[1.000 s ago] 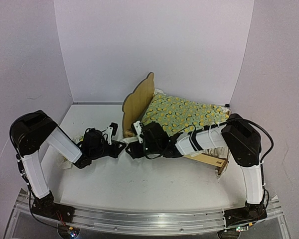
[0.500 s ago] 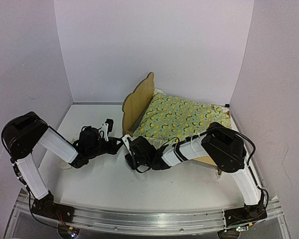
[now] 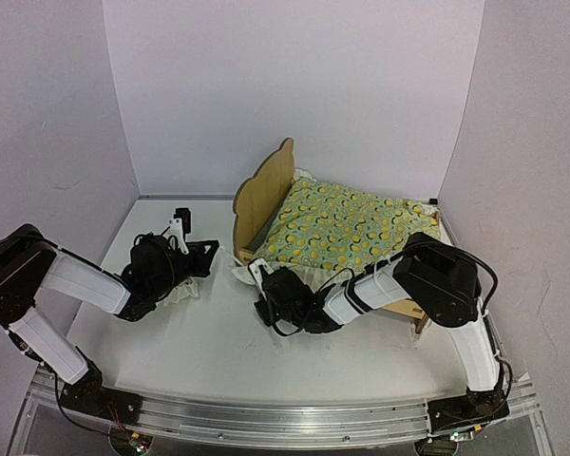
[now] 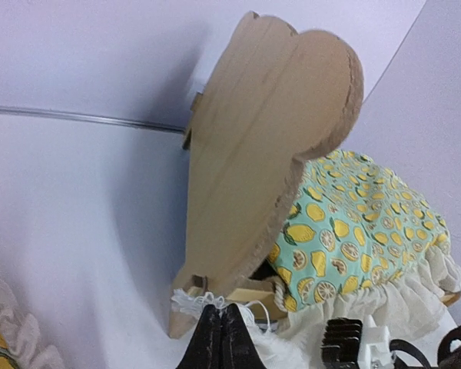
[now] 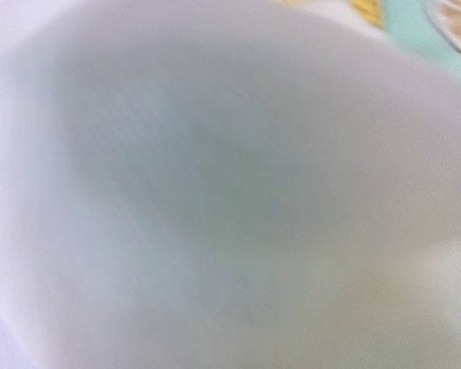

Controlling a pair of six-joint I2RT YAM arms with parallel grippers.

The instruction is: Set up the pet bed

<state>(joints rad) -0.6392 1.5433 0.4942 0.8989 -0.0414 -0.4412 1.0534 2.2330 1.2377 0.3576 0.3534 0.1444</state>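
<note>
While quilt (image 3: 347, 223) covers pet bed (image 3: 263, 195), left gripper (image 4: 219, 314) closed; right gripper (image 3: 256, 275) closed.

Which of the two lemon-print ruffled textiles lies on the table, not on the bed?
The small pillow, lying on the table by the left arm. The larger quilt is spread over the pet bed.

Your widest lane: bare table (image 3: 218, 356) ahead of both arm bases, narrow gap between left gripper (image 3: 205, 251) and upright headboard of the pet bed (image 3: 262, 198), quilt (image 3: 347, 226) covering right rear, right gripper (image 3: 256, 277) crowding its near-left corner, pillow (image 3: 182, 291) under left arm, walls (image 3: 294, 85) on three sides.
</note>
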